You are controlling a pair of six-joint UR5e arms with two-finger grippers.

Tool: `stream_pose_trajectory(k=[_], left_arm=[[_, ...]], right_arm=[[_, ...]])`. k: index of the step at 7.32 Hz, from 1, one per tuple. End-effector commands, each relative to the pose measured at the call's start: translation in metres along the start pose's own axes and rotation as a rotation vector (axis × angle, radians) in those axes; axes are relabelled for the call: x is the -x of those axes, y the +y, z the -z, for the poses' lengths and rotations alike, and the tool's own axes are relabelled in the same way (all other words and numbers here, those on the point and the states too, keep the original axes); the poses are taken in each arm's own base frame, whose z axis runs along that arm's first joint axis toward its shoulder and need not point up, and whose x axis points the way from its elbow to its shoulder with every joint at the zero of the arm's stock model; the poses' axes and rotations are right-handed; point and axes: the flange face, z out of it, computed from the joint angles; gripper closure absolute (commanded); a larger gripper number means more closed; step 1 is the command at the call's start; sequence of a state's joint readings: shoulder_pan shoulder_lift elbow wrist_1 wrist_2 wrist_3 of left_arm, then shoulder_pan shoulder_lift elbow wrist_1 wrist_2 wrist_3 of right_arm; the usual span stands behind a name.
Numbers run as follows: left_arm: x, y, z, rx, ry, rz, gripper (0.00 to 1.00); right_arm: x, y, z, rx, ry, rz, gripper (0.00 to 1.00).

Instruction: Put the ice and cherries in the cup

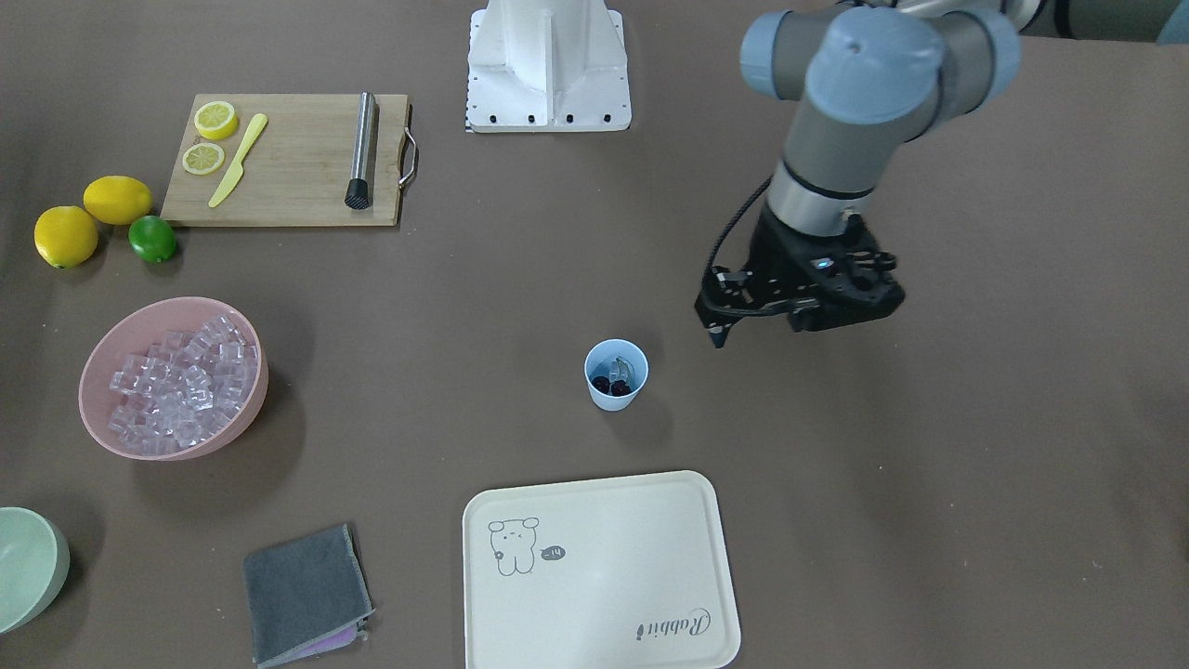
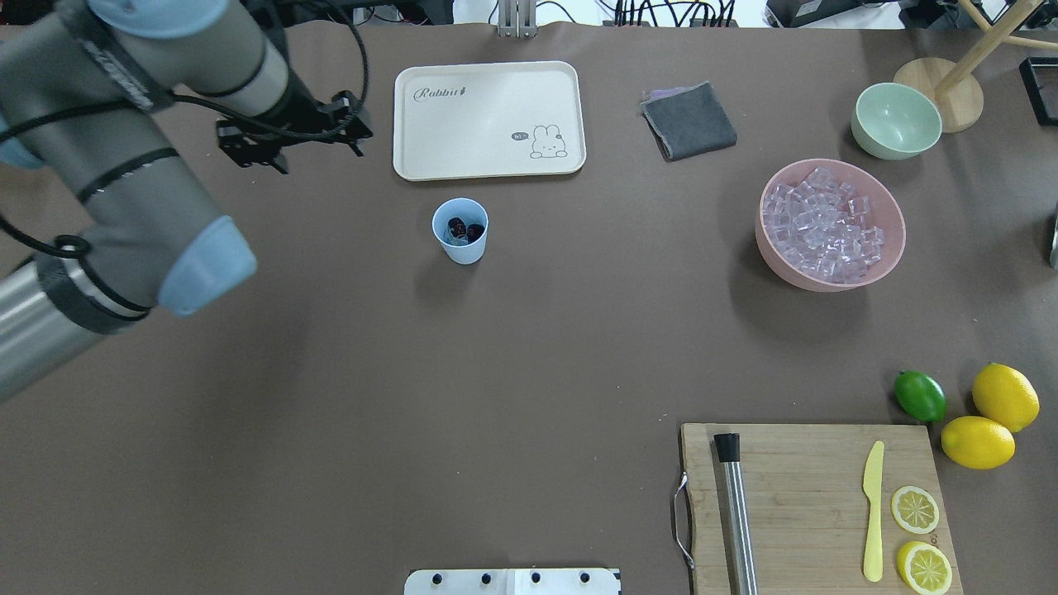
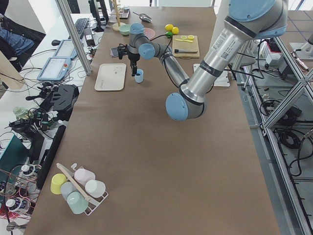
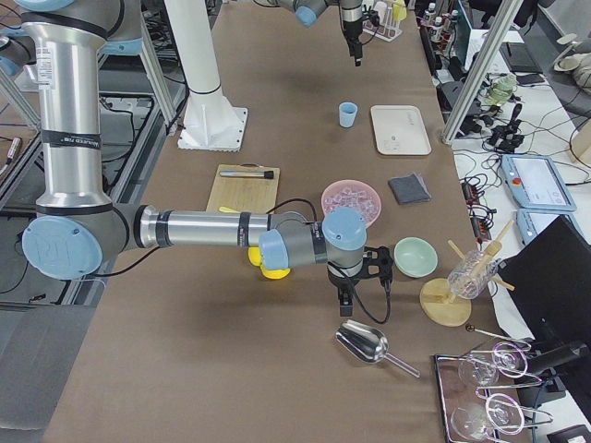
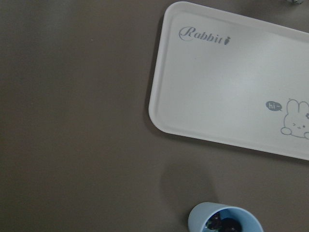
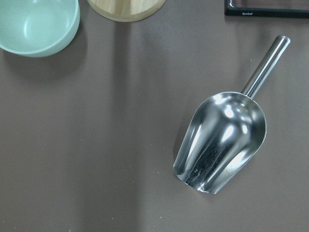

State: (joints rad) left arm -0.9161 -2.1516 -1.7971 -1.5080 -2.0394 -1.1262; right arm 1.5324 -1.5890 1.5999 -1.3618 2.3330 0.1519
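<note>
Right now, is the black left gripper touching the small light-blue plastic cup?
Apart. The front-facing view shows bare table between the left gripper and the light-blue cup.

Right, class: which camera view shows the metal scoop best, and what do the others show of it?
The right wrist-mounted view: the metal scoop is seen close from straight above, its empty bowl and its handle both sharp. The exterior right view shows it whole but small, low in the frame. The other four views do not show it.

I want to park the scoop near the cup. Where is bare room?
The tray is bare; so is the table between cup and pink bowl, and from the cup back to the cutting board. Crowded: lemons and lime beside that board; green bowl and cloth near the pink bowl.
</note>
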Motion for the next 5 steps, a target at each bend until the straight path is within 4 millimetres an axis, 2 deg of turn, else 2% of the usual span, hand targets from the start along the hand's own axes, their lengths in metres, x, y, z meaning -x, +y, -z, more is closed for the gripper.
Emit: stream_pose_trajectory(k=[1,2,3,4,5], left_arm=[[0.176,-0.037,0.041,0.052,-0.030,-0.095,0.04],[0.253,-0.051,0.061,0.066,-0.020,-0.136,0.04],[0.341,-0.050,0.076,0.083,-0.008,-0.151,0.04],[0.419,-0.051,0.102,0.062,0.006,-0.184,0.04],[0.493,-0.043,0.088,0.093,-0.012,-0.234,0.03]], right_arm=[[0.005,-0.007,0.003,-0.007,-0.005,0.008,0.00],[0.007,-0.011,0.006,-0.012,-0.005,0.011,0.00],[0.008,-0.011,0.005,-0.010,-0.008,0.012,0.00],[0.008,-0.011,0.005,-0.010,-0.008,0.012,0.00],[0.008,-0.011,0.005,-0.008,-0.010,0.011,0.00]])
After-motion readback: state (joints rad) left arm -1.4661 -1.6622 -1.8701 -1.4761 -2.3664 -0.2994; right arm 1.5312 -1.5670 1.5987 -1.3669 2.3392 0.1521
